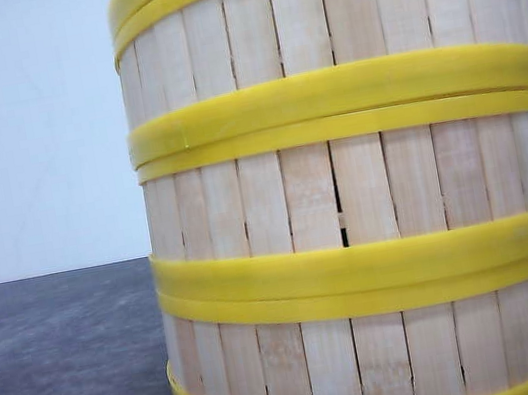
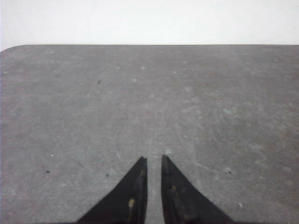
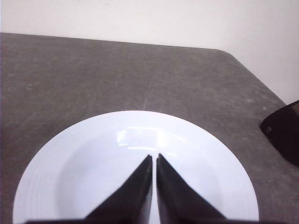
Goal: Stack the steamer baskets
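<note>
**Steamer Baskets Stand Stacked as Both Arms Hang Clear**

A column of steamer baskets (image 1: 354,192) fills the centre and right of the front view, each resting squarely on the one beneath, yellow ring meeting yellow ring. Three slatted tiers are visible; the top edge of the frame cuts the column off, so whether more sit above cannot be told. The rings line up closely all the way down, which suggests the stacking is finished or nearly so. The column rests on the grey table (image 1: 70,372), seen at the lower left of the frame, so close to the camera that it blocks any view of the arms.

The left gripper (image 2: 154,159), at the bottom centre of its wrist view, has its two fingers drawn nearly together, a thin gap between the tips and nothing held, over bare tabletop. The right gripper (image 3: 155,157), likewise almost closed and empty-handed, hovers above one white plate (image 3: 135,163) in the lower half of its view. A dark object (image 3: 285,130) at the right edge cannot be identified. Neither wrist camera shows a basket, so both arms appear parked away from the stack.
</note>
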